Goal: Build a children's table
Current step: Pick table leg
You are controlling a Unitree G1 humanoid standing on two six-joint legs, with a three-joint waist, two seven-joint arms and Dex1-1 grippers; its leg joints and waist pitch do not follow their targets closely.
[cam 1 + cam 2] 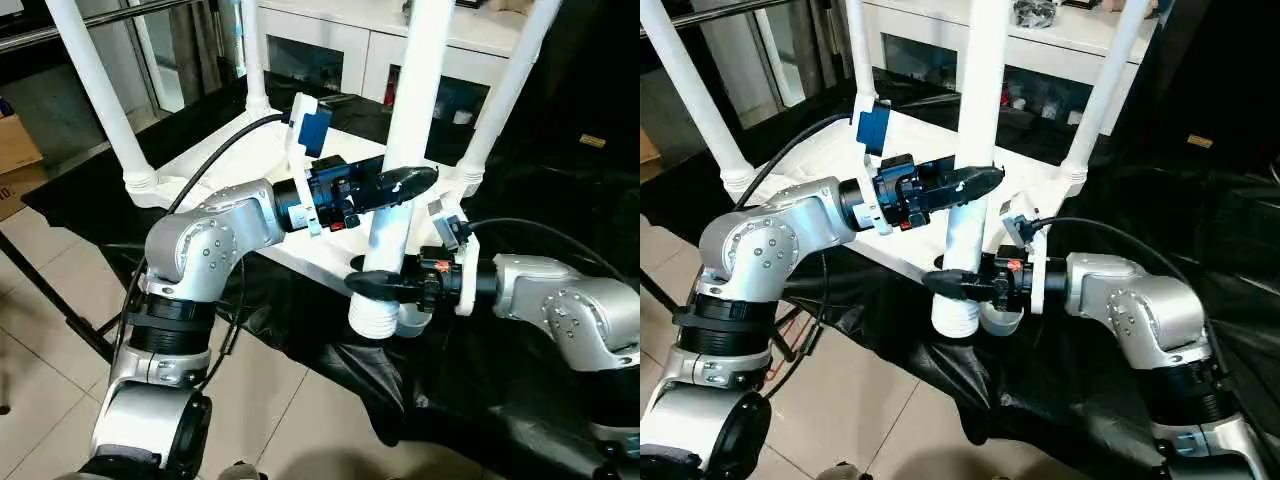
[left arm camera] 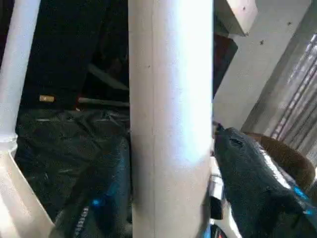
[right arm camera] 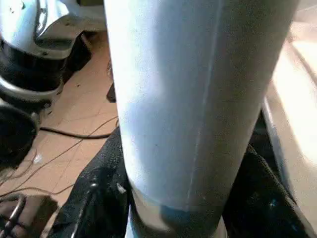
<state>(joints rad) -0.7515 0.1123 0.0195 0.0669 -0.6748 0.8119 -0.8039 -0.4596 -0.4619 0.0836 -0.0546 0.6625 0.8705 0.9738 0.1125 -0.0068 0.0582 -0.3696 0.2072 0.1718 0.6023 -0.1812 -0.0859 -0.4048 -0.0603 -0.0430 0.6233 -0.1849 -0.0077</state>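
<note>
- The leg (image 1: 400, 160) between my fingers is smooth, slightly glossy white plastic.
- My forearms (image 1: 215, 235) are brushed silver metal.
- The black table sheet (image 1: 500, 380) looks crinkled and shiny.

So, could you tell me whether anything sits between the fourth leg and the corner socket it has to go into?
Nothing visible does: the fourth leg stands with its threaded end just beside the near corner socket, held between both grippers.
</note>
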